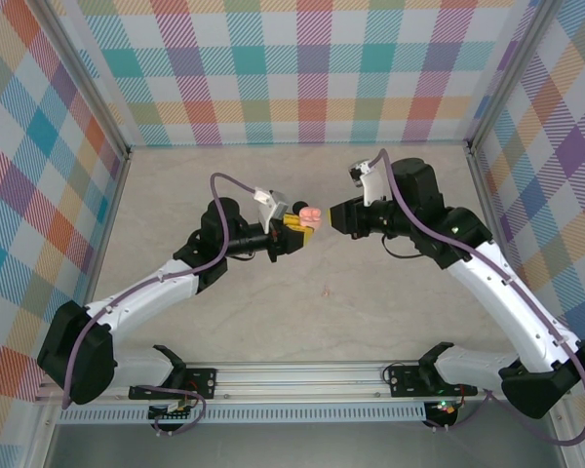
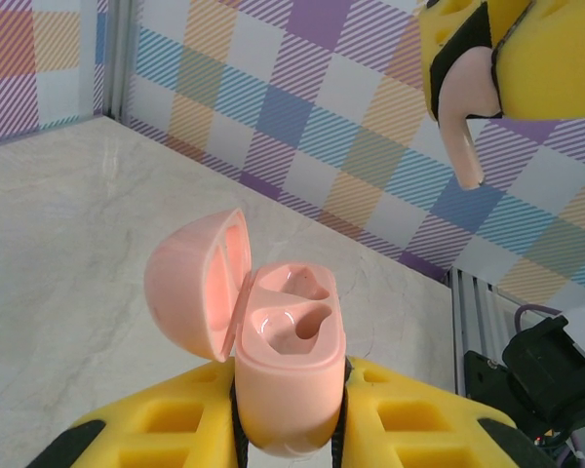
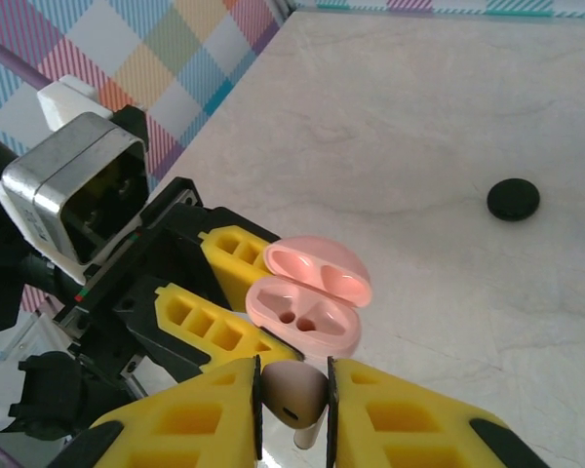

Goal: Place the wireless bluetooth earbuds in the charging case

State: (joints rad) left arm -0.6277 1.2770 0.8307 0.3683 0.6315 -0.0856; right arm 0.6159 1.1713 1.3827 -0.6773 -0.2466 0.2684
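My left gripper (image 2: 291, 434) is shut on the lower half of a pale pink charging case (image 2: 291, 375), held above the table with its lid (image 2: 190, 288) swung open to the left. Both wells show bare. My right gripper (image 3: 294, 382) is shut on a pale pink earbud (image 3: 291, 398), stem pointing down, just short of the case (image 3: 307, 310). In the left wrist view that earbud (image 2: 465, 122) hangs above and to the right of the case. From above, the case (image 1: 310, 215) sits between the two grippers at mid-table.
A black round case (image 3: 514, 199) lies shut on the marble table beyond the pink case. A tiny pink piece (image 1: 325, 290) lies on the table nearer the arm bases. Chequered walls (image 1: 312, 68) close in the back and sides.
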